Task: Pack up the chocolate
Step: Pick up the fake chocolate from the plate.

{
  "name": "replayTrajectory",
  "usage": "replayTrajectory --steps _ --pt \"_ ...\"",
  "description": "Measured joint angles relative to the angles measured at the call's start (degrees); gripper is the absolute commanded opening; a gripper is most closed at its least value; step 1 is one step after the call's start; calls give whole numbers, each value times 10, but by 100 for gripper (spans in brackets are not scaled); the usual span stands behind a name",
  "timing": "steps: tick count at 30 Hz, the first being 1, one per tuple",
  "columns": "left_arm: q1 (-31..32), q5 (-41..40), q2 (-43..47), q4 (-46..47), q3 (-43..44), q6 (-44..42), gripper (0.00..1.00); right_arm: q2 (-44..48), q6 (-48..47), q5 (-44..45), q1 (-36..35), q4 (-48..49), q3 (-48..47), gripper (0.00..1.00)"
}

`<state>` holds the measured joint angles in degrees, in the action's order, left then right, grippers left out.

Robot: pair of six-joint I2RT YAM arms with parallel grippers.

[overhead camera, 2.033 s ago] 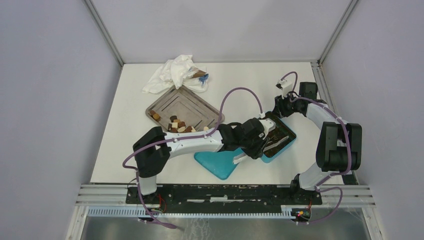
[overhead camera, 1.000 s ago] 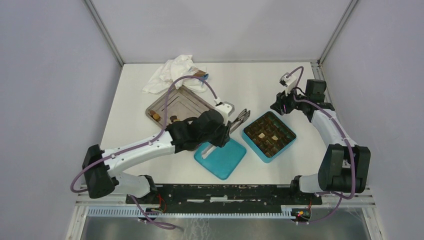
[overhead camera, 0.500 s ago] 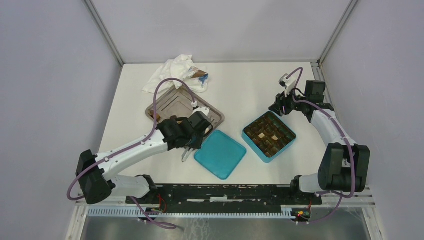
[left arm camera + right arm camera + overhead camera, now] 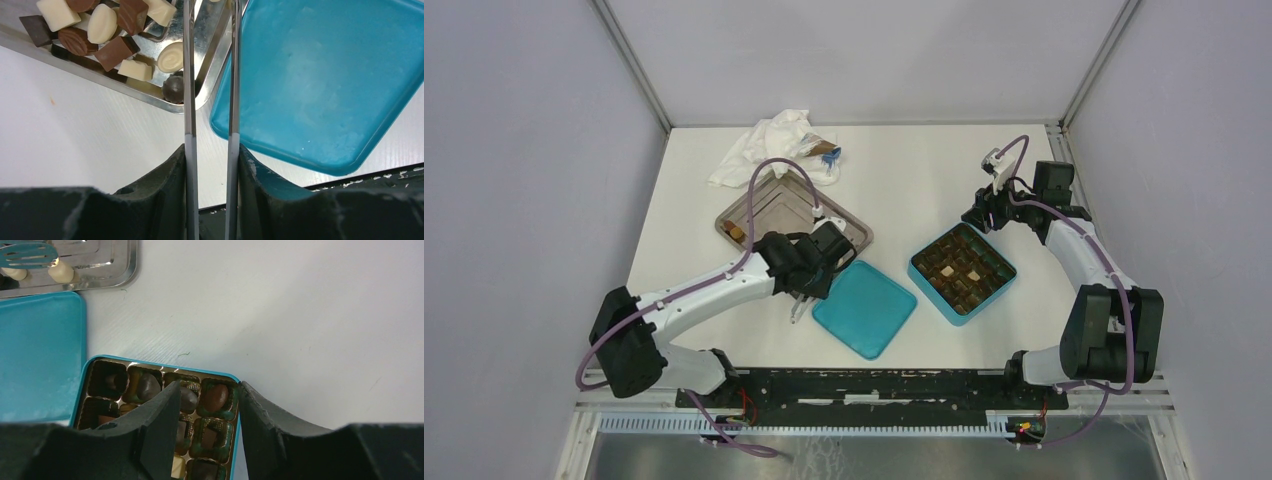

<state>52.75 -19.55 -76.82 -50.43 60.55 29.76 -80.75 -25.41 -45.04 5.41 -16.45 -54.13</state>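
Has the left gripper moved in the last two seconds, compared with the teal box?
Yes. The left gripper went left: from over the teal box to the near corner of the metal tray.

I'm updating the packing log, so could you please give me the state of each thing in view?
teal box: open, packed chocolates in its cells.
lid: off, flat on the table.
tray: holds loose chocolates.
left gripper: slightly open, holding metal tongs.
right gripper: open, empty, above the box.
white cloth: crumpled.
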Motion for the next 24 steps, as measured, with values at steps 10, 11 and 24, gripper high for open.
replayTrajectory --steps 10,11,24 --pt "-16 24 -37 20 -10 0 43 -2 -2 0 0 0 0 52" --pt "-17 27 -38 22 -10 0 43 -3 -2 0 0 0 0 52" --pt "-26 37 -38 23 -10 0 46 -7 -4 0 -1 -2 0 52"
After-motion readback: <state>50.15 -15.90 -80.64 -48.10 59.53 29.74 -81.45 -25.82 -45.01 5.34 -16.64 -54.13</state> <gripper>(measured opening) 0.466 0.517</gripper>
